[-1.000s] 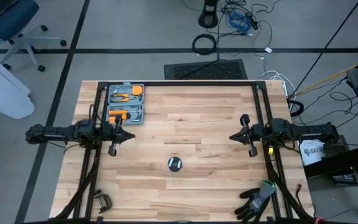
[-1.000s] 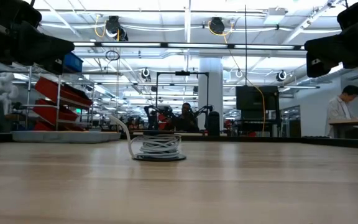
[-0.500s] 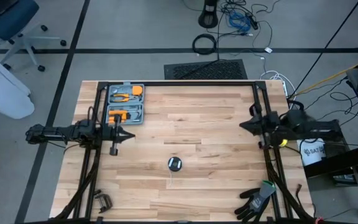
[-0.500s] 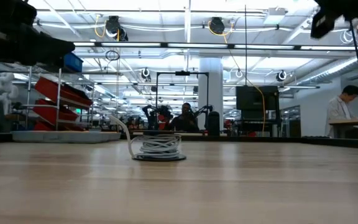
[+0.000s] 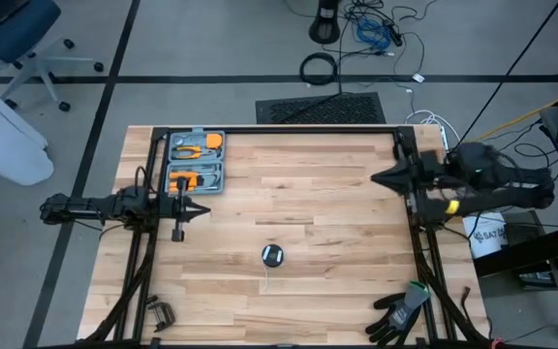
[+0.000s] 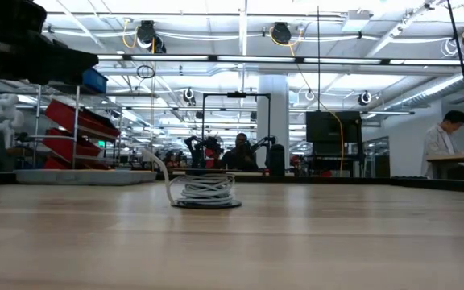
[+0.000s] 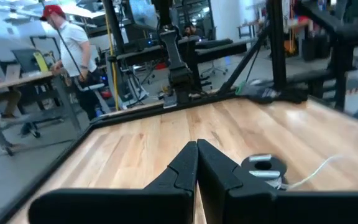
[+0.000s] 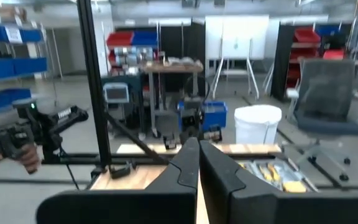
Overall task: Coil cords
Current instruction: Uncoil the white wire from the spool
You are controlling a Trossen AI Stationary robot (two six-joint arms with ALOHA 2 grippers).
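Observation:
The cord lies wound on its small round black-and-silver reel near the table's middle, toward the near edge. In the low view the white coil rests flat on the wood, and one loose end trails off it. My left gripper is shut and points level toward the right, left of the reel and apart from it. My right gripper is shut too, held high at the right side and pointing left, well away from the reel. The left wrist view shows the reel beyond the shut fingers.
A grey tool case with orange tools lies open at the far left corner. Black gloves lie at the near right corner and a small clamp at the near left. A black frame borders the table.
My right gripper has risen well above the table, out of the low view, and has drawn slightly toward the far edge, staying shut. The reel and cord have not moved.

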